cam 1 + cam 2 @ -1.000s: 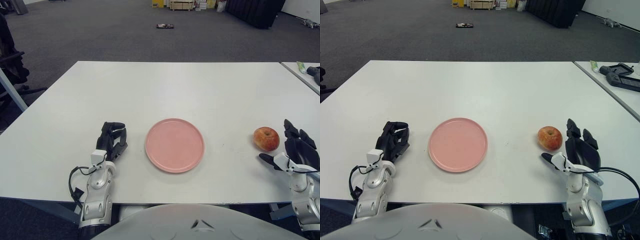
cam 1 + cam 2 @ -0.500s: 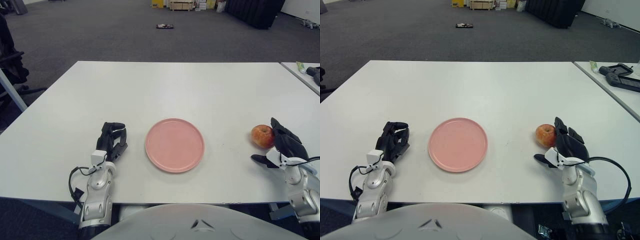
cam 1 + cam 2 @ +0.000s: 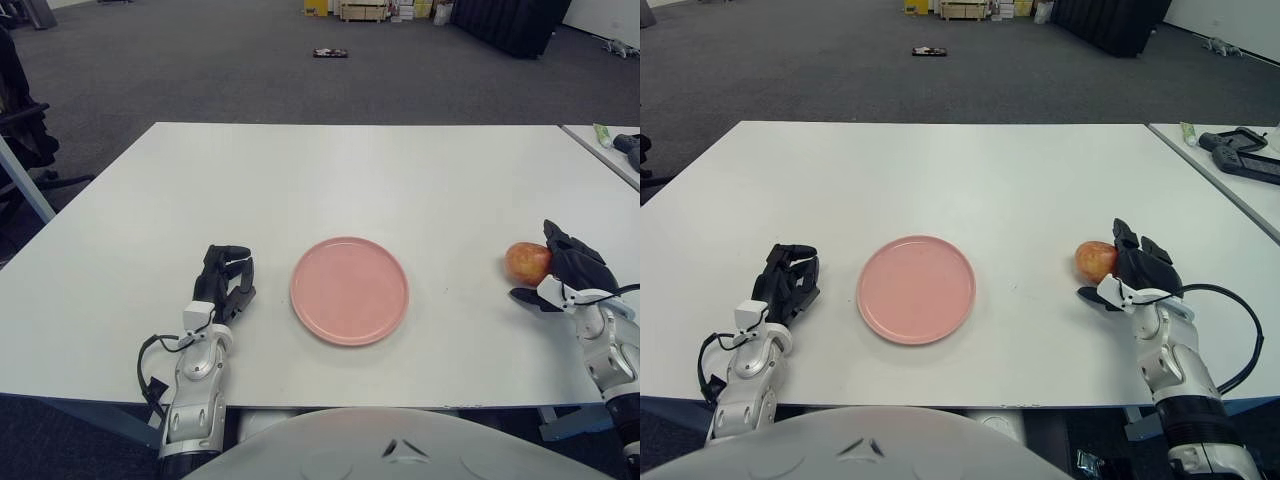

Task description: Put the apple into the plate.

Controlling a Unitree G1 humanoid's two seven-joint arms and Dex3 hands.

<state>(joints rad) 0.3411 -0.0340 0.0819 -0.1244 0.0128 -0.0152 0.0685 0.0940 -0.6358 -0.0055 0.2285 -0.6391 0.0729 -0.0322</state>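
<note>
A red-yellow apple [image 3: 524, 262] sits at the right side of the white table [image 3: 350, 170]. My right hand [image 3: 565, 275] is open against the apple's right side, with black fingers along that side and the thumb below it. The apple is still resting on the table. A round pink plate [image 3: 349, 290] lies empty at the table's front centre, well to the left of the apple. My left hand [image 3: 224, 281] rests on the table just left of the plate, fingers relaxed and empty.
A second table at the far right holds a dark device [image 3: 1240, 152] and a small green tube [image 3: 1189, 130]. An office chair [image 3: 20, 130] stands at the left. Boxes and a small object lie on the grey floor beyond.
My right hand has moved forward and is open against the apple. The apple has shifted slightly away from me. The left hand has not moved.
</note>
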